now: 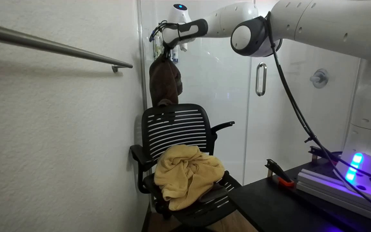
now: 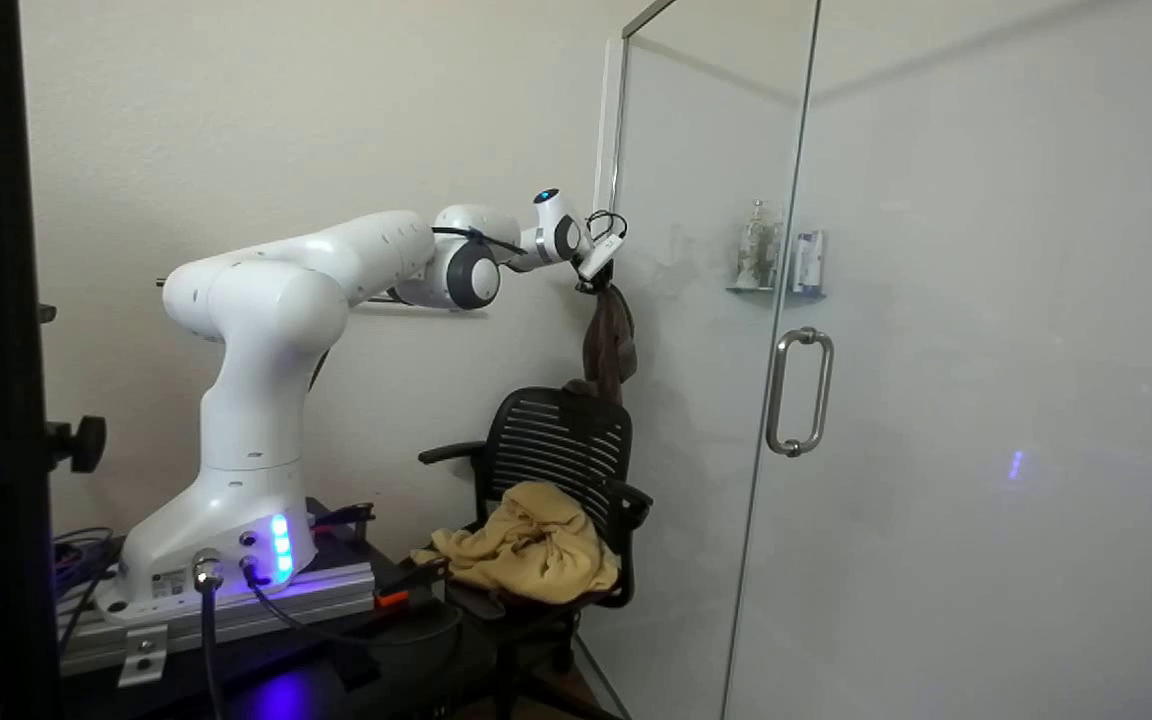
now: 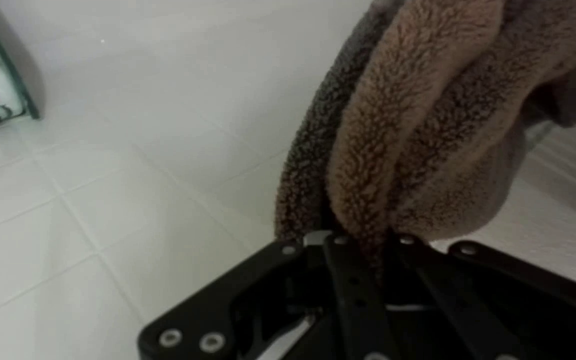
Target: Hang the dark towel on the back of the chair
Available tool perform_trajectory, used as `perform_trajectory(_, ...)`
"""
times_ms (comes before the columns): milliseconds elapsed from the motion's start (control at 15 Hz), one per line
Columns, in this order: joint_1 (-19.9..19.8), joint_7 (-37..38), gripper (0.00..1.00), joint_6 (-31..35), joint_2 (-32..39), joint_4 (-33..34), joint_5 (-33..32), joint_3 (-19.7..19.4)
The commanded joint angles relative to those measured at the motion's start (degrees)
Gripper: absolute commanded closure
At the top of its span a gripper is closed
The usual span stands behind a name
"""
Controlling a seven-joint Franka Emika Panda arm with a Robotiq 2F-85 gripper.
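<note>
The dark brown towel point(image 1: 164, 80) hangs from my gripper point(image 1: 166, 55) above the chair's backrest point(image 1: 201, 112) in an exterior view. In another exterior view the towel point(image 2: 608, 340) hangs over the top of the backrest point(image 2: 518, 405), toward the glass. Its lower end meets the backrest's top edge, with a small fold there; part seems to hang behind the slats. Whether the chair bears its weight I cannot tell. In the wrist view my gripper point(image 3: 368, 245) is shut on a bunched part of the fluffy towel point(image 3: 393, 150). The fingertips are partly hidden by cloth.
A yellow cloth point(image 1: 188, 174) lies heaped on the chair seat, with a dark piece point(image 1: 214, 192) under it. A wall with a towel bar point(image 1: 60, 48) is beside the chair. The glass shower door point(image 2: 696, 450) stands close by. The robot's black table point(image 1: 269, 199) is in front.
</note>
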Motion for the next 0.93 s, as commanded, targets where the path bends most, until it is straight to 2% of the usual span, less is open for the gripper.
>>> perform_trajectory(0, 0.42, 3.44, 0.97, -12.23, -3.97, 0.10, 3.44, 2.76)
perform_trajectory(333, 0.69, 13.15, 0.97, -26.69, -8.47, 0.32, 7.74, 5.70)
perform_trajectory(533, 0.36, 19.64, 0.97, -32.27, -9.92, 0.35, 10.18, 7.11)
perform_trajectory(600, 0.13, 21.32, 0.97, -31.49, -11.11, -1.53, 10.95, 7.09)
perform_trajectory(733, -0.58, 20.95, 0.97, -27.41, -9.74, -0.80, 10.56, 6.55)
perform_trajectory(867, -0.89, 16.45, 0.97, -22.07, -8.27, -0.69, 6.30, 3.46)
